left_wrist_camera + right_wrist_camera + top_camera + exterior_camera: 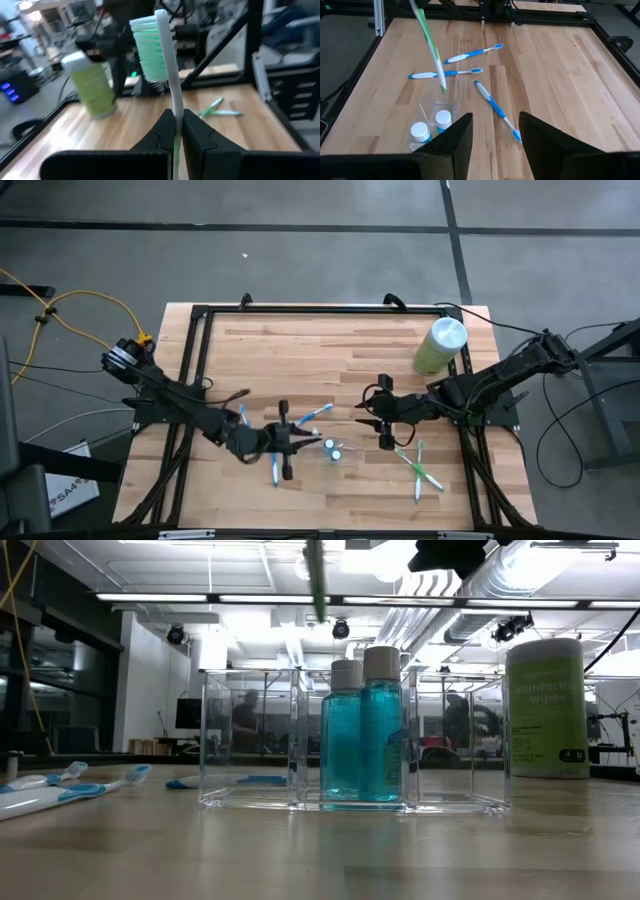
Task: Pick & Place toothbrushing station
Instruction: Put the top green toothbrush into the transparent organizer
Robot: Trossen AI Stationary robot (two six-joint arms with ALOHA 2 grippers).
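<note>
My left gripper (pixel 295 444) (pixel 177 117) is shut on a green-and-white toothbrush (pixel 167 75), which also shows in the right wrist view (pixel 431 50) and the low view (pixel 315 580). The brush is in the air over the clear tray (pixel 333 448) (pixel 250 740) (pixel 435 112). Two teal bottles with white caps (pixel 360 730) (pixel 427 125) stand upright in the tray. My right gripper (pixel 384 418) (pixel 495 122) is open and empty, just right of the tray, facing it. My left gripper pinches the toothbrush's handle (pixel 176 122) between its two fingers. The brush stands upright, crosswise to the fingers, with its green bristle head (pixel 150 47) up above them. The brush is lifted clear, above the tray.
Three blue toothbrushes (pixel 315 415) (pixel 470 53) lie on the table around the tray. Two green ones (pixel 420 465) (pixel 220 110) lie at the near right. A pale-green wipes cylinder (pixel 440 345) (pixel 547 705) stands at the far right. A black frame (pixel 300 310) rims the table.
</note>
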